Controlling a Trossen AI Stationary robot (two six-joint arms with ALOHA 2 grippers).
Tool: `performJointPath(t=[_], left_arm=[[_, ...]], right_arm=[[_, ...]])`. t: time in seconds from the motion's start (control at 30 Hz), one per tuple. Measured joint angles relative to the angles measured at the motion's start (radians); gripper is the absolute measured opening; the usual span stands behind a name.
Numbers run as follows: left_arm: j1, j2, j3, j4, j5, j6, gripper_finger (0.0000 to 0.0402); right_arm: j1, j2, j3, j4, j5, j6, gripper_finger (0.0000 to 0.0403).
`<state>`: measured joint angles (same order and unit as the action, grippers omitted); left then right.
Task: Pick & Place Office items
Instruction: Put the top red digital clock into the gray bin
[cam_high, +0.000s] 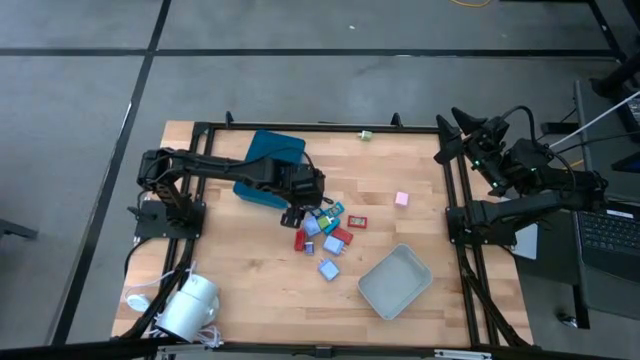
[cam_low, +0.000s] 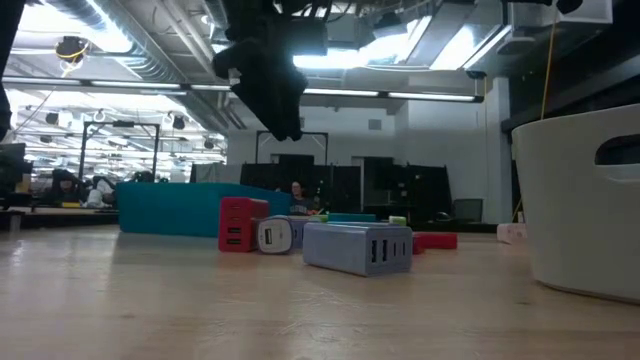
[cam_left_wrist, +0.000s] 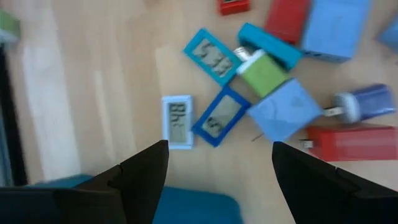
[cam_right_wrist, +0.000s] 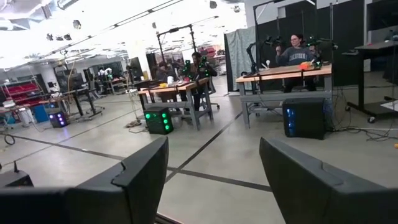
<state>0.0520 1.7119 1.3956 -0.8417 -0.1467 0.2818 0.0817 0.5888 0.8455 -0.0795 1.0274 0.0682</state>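
Wooden bench (cam_high: 250, 260) at centre frame carries the office items (cam_high: 325, 228), over which the left gripper (cam_high: 291, 216) hangs open, likely lining up a pick, while the right gripper (cam_right_wrist: 214, 180), also open, waits at upper right.

The wooden table (cam_high: 250, 280) carries a teal tray (cam_high: 272, 150) at eleven o'clock, clustered office items (cam_high: 325, 230) centrally, a grey tray (cam_high: 396, 281) at five, perhaps a white lamp (cam_high: 190, 305) at seven.
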Motion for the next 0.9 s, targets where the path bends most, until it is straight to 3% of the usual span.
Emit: performJointPath(t=[0.13,0.27,0.4,0.5,0.7,0.9], left_arm=[[0.017,0.000,0.000,0.011,-0.003,-0.010,0.0281],[0.039,0.000,0.000,0.028,-0.018,-0.032,0.0281],[0.068,0.000,0.000,0.064,-0.033,-0.080,0.0281],[0.094,0.000,0.000,0.083,-0.044,-0.123,0.0281],[0.190,-0.041,-0.002,0.091,-0.069,-0.342,0.0281],[0.310,-0.135,-0.002,0.148,-0.135,-0.420,0.0281]], right_arm=[[0.000,0.000,0.000,-0.002,-0.007,0.001,0.0259],[0.000,0.016,0.000,-0.086,-0.127,0.053,0.0259],[-0.009,0.133,-0.002,-0.281,-0.253,0.242,0.0259],[-0.024,0.234,-0.002,-0.321,-0.329,0.319,0.0259],[-0.093,0.443,-0.001,-0.322,-0.695,0.362,0.0259],[-0.132,0.618,-0.001,-0.199,-0.977,0.337,0.0259]])
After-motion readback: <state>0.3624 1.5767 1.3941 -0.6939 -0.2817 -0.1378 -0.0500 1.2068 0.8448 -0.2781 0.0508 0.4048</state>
